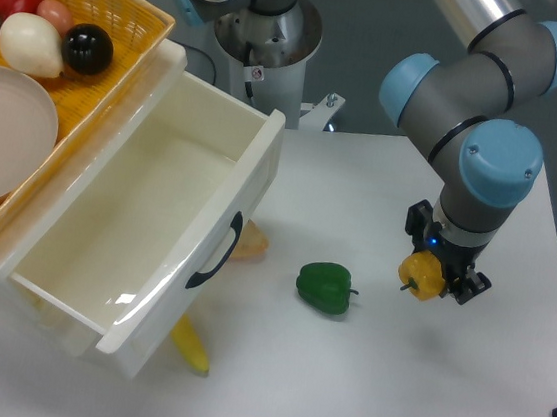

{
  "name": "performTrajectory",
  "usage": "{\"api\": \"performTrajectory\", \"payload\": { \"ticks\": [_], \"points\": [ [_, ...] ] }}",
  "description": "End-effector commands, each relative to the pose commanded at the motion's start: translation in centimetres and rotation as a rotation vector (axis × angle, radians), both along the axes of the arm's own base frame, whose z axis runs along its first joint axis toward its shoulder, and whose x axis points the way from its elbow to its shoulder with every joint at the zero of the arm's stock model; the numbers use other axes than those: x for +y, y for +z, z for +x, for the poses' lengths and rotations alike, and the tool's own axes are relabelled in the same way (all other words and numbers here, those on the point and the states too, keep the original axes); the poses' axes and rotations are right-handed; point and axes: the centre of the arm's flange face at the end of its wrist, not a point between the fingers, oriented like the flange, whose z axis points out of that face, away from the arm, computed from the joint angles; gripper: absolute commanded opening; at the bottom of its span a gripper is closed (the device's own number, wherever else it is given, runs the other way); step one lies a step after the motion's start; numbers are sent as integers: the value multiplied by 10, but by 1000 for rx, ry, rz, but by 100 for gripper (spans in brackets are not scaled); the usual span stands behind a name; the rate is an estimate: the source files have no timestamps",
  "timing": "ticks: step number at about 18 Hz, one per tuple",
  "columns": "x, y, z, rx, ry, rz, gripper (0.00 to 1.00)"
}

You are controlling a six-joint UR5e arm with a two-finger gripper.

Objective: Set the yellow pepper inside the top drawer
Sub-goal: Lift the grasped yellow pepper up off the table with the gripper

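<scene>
The yellow pepper (422, 275) is small and glossy, and it sits between the fingers of my gripper (434, 279) at the right side of the table. The gripper is shut on it, and the pepper looks lifted a little off the white tabletop. The top drawer (141, 218) is a large white plastic drawer pulled open at the left, with a dark curved handle (218, 254) on its front. Its inside shows nothing. The gripper is well to the right of the drawer.
A green bell pepper (325, 286) lies on the table between the drawer and the gripper. A long slim yellow item (189, 344) pokes out under the drawer front, and a pale orange piece (250, 246) lies beside the handle. A yellow woven basket (80, 5) holding food and a plate (0, 137) sits at the top left.
</scene>
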Motion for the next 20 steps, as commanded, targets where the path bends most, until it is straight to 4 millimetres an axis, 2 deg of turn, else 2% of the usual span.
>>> {"api": "performTrajectory", "payload": {
  "ticks": [3, 11, 17, 20],
  "points": [
    [-1, 4, 1, 0, 1, 10, 52],
    [3, 51, 33, -58, 122, 136, 52],
    [0, 91, 69, -150, 236, 213, 52],
    [11, 104, 100, -187, 270, 234, 52]
  ]
}}
